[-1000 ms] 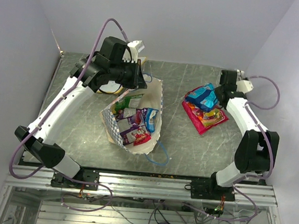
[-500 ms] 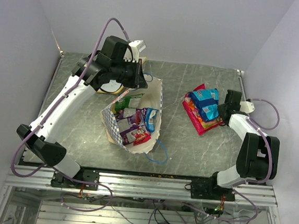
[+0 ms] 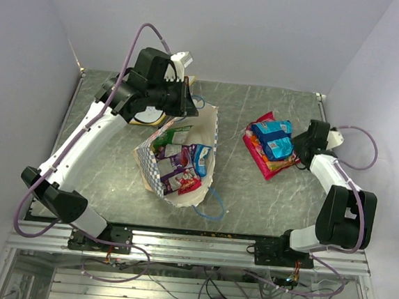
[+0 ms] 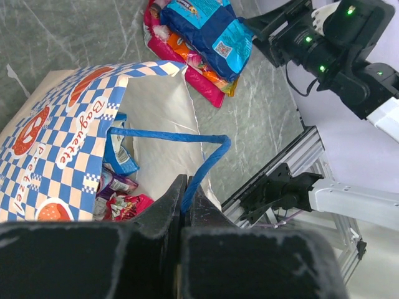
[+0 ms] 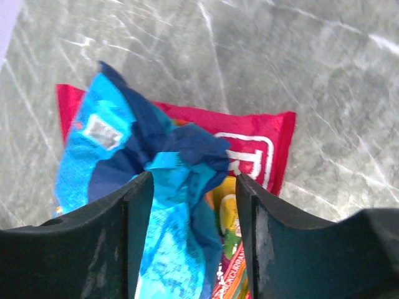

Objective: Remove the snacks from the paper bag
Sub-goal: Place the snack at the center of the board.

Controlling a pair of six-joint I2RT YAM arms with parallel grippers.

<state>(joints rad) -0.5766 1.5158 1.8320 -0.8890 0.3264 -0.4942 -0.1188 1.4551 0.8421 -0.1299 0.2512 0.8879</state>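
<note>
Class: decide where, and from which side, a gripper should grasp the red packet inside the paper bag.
Probably the red packet's near edge, from above on the right arm's side: the paper bag gapes that way, its handle pinched by the left gripper, and the packet lies exposed there.

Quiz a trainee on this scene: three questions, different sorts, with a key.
1. True or false: the left tool is shut on the paper bag's blue string handle.
2. The blue packet lies on: A) the red bag, B) the blue string handle, C) the left tool.
3. Are any snacks inside the paper bag?
Key: 1 true; 2 A; 3 yes.
</note>
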